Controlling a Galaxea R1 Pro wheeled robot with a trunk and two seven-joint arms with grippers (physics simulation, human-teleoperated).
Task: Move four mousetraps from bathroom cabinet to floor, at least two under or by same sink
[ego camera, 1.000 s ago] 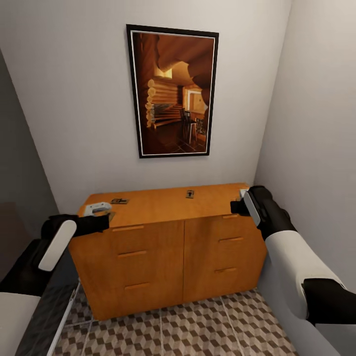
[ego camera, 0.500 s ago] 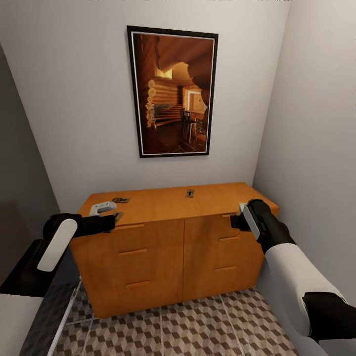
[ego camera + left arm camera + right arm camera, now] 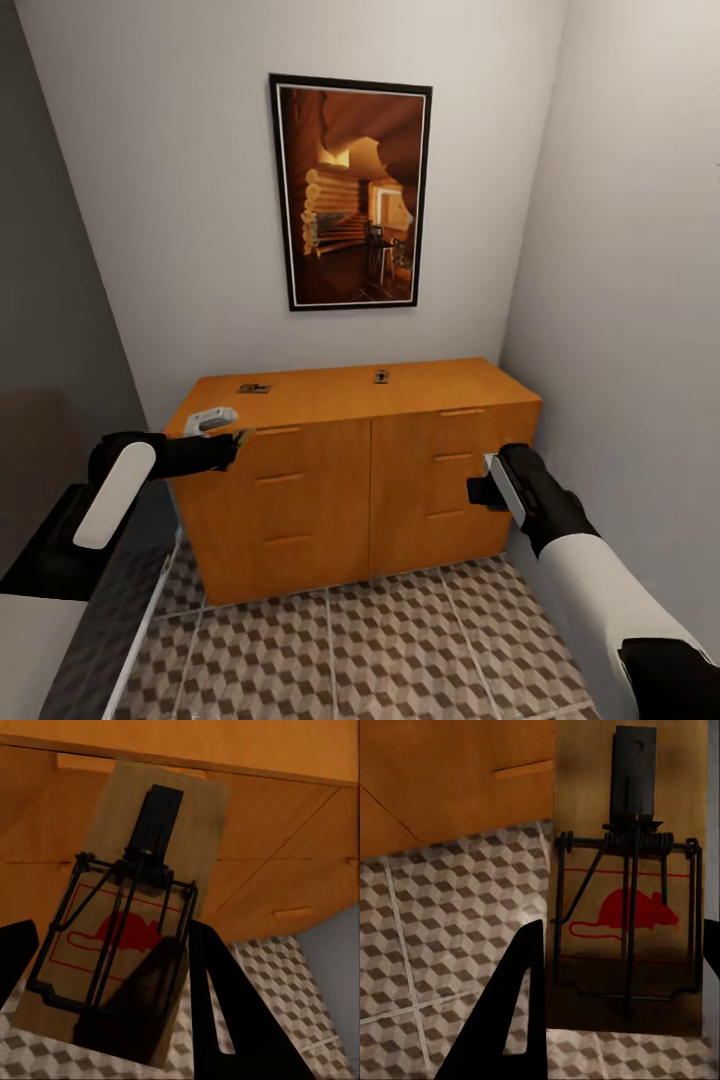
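Mousetraps: two sit on top of the orange-brown cabinet (image 3: 360, 470) at mid frame, one (image 3: 253, 388) near its back left & one (image 3: 381, 376) by the middle. L gripper (image 3: 97, 979) is closed on a third trap (image 3: 127, 915), held up in front of the drawer fronts at mid left. R gripper (image 3: 619, 1009) pinches the fourth trap (image 3: 626, 881) low at the cabinet's right side, over the cube-pattern tile floor (image 3: 380, 650).

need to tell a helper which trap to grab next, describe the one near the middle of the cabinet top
Find the framed picture on the back wall; below it stands the orange-brown cabinet. On its top, almost under the picture's lower right corner, lies a small dark-wired mousetrap. The other trap on top lies far toward the left end.
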